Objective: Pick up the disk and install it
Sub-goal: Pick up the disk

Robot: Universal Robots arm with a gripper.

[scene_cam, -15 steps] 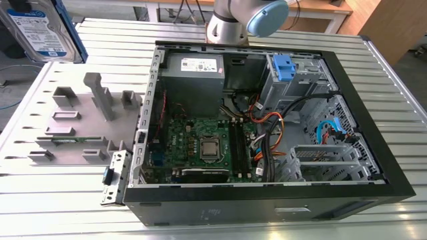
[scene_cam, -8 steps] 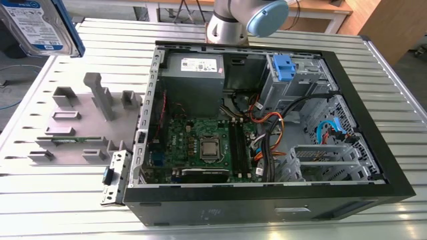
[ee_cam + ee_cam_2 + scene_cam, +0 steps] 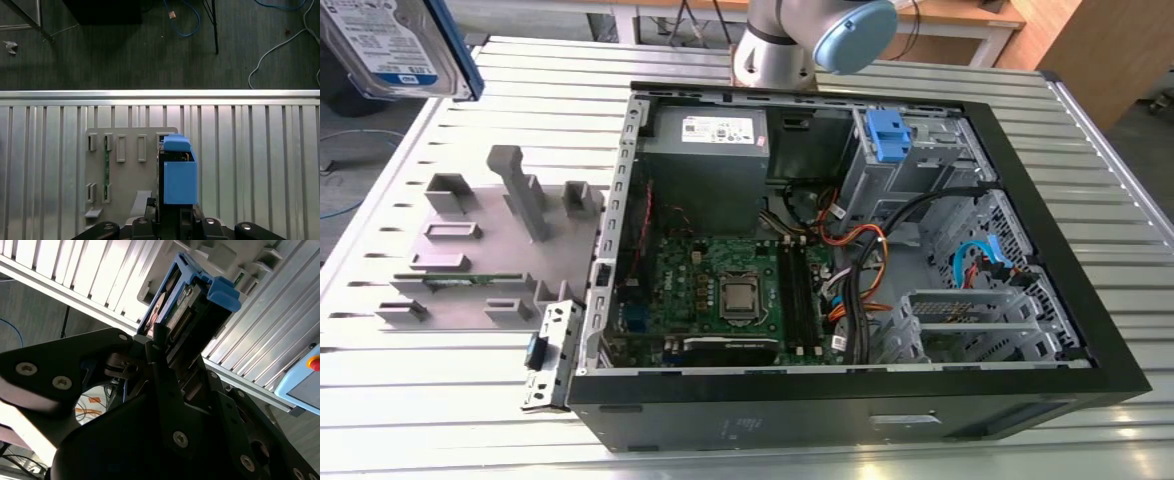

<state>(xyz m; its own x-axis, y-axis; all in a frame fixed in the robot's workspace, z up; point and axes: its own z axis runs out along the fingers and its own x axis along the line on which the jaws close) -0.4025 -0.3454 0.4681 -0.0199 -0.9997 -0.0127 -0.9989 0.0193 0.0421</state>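
Arm (image 3: pixel 781 45): grey jointed column with a light blue end cap (image 3: pixel 854 35), standing at the far side of the table (image 3: pixel 1107 180) behind the computer case (image 3: pixel 854 405).

Gripper (image 3: pixel 162 342): black metal with bolted plates. In the second wrist view its fingers (image 3: pixel 165 370) are clamped against the disk (image 3: pixel 182 297), with no gap showing at the contact. The gripper body also shows in the first wrist view (image 3: pixel 172 222), directly beneath the disk (image 3: pixel 179 175).

Disk (image 3: pixel 394 45): flat silver drive with a white-and-blue label, framed by a blue plastic carrier. It is held clear of the table in the exterior view's upper left corner, well apart from the case. In the first wrist view it is seen edge-on, overlapping one edge of the fixture plate (image 3: pixel 125 165).

Fixture plate (image 3: pixel 467 250): matte grey, with rectangular slots and upright posts. It lies flat on the table at the exterior view's left of the case.

Table: ribbed aluminium slats.

Case: black, lying on its side with the side panel off. Inside are a grey power supply (image 3: pixel 707 150), a green motherboard (image 3: pixel 707 270) with a bare processor (image 3: pixel 740 295), loose orange and black cables (image 3: pixel 861 240), and a metal drive cage (image 3: pixel 927 165) carrying a small blue latch (image 3: pixel 887 135).
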